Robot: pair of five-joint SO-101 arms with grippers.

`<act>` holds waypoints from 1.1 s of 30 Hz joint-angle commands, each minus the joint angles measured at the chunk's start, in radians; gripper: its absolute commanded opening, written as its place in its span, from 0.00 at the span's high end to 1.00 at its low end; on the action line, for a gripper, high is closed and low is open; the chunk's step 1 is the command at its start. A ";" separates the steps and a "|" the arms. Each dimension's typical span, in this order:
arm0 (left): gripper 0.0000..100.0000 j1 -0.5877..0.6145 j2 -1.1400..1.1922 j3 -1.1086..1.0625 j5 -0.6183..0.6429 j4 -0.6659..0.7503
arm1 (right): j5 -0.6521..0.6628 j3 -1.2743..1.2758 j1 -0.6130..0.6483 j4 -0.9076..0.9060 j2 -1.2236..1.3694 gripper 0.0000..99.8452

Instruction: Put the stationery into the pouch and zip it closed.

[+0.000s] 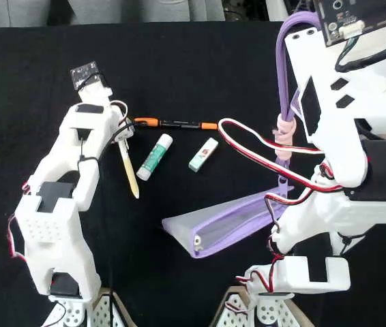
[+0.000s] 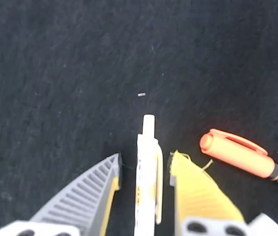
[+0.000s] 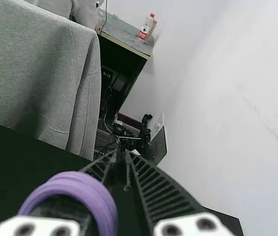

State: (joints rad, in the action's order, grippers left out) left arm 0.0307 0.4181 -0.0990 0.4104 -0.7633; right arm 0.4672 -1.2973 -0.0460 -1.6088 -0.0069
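High view: green-labelled glue stick (image 1: 155, 157).

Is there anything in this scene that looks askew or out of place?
Yes. The translucent purple pouch does not lie flat: its purple strap, caught at the raised right hand, seems to pull one end up off the black table, so it hangs tilted.

Both arms are white printed plastic with black servo blocks at the joints. The left arm (image 1: 63, 204) has a dotted panel toward the front edge of the table (image 1: 200, 61) and thin red and black wires. The right arm (image 1: 343, 170) trails looping red, white and black cables. On the left gripper (image 2: 146, 157) the ribbed fingers (image 2: 90, 194) are one grey, one yellow; on the right gripper (image 3: 127, 156) they are black, on white screw-holed mounts.
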 commanded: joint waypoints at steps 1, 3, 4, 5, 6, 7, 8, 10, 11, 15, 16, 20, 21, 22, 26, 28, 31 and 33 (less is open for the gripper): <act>0.82 -0.010 0.054 0.093 -0.012 -0.003 | 0.009 -0.004 0.005 0.020 -0.002 0.99; 0.84 -0.010 0.055 0.104 -0.014 -0.031 | 0.009 -0.004 0.006 0.020 -0.002 0.99; 0.87 -0.010 0.049 0.110 -0.014 -0.052 | 0.009 -0.004 0.009 0.020 -0.002 0.99; 0.91 -0.012 0.044 0.124 -0.014 -0.074 | 0.009 -0.004 0.009 0.020 -0.002 0.99; 0.95 -0.015 0.043 0.136 -0.014 -0.091 | 0.009 -0.004 0.009 0.020 -0.002 0.99; 0.98 -0.015 0.041 0.148 -0.017 -0.101 | 0.009 -0.004 0.011 0.020 -0.002 0.99; 0.97 -0.015 0.041 0.157 -0.021 -0.112 | 0.009 -0.004 0.011 0.020 -0.002 0.99; 0.95 -0.013 0.041 0.165 -0.028 -0.114 | 0.009 -0.004 0.009 0.020 -0.002 0.99; 0.96 -0.012 0.041 0.168 -0.028 -0.114 | 0.009 -0.004 0.009 0.021 -0.002 0.99; 0.97 -0.010 0.025 0.182 -0.028 -0.114 | 0.009 -0.004 0.009 0.023 -0.002 0.99; 0.97 -0.010 0.006 0.197 -0.028 -0.126 | 0.009 -0.002 0.011 0.025 -0.002 0.99; 0.97 -0.021 -0.124 0.260 -0.028 -0.242 | 0.006 -0.001 0.011 0.026 0.001 0.99; 0.97 -0.025 -0.169 0.271 -0.028 -0.265 | 0.008 -0.002 0.011 0.028 0.005 0.99; 0.97 -0.039 -0.222 0.278 -0.028 -0.284 | 0.008 0.001 0.011 0.031 0.007 0.99; 0.97 -0.119 -0.486 0.268 -0.029 -0.299 | 0.008 0.001 0.011 0.032 0.005 0.99; 0.97 -0.180 -0.641 0.236 -0.029 -0.293 | 0.008 0.001 0.011 0.032 0.005 0.99; 0.97 -0.306 -0.893 0.179 -0.029 -0.292 | 0.008 0.001 0.011 0.032 0.005 0.99; 0.97 -0.380 -1.066 0.143 -0.029 -0.290 | 0.008 0.002 0.011 0.032 0.005 0.99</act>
State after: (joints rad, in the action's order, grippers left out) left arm -0.2056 -0.2785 0.0821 0.3859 -1.0549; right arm 0.4672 -1.2973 -0.0460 -1.6026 -0.0038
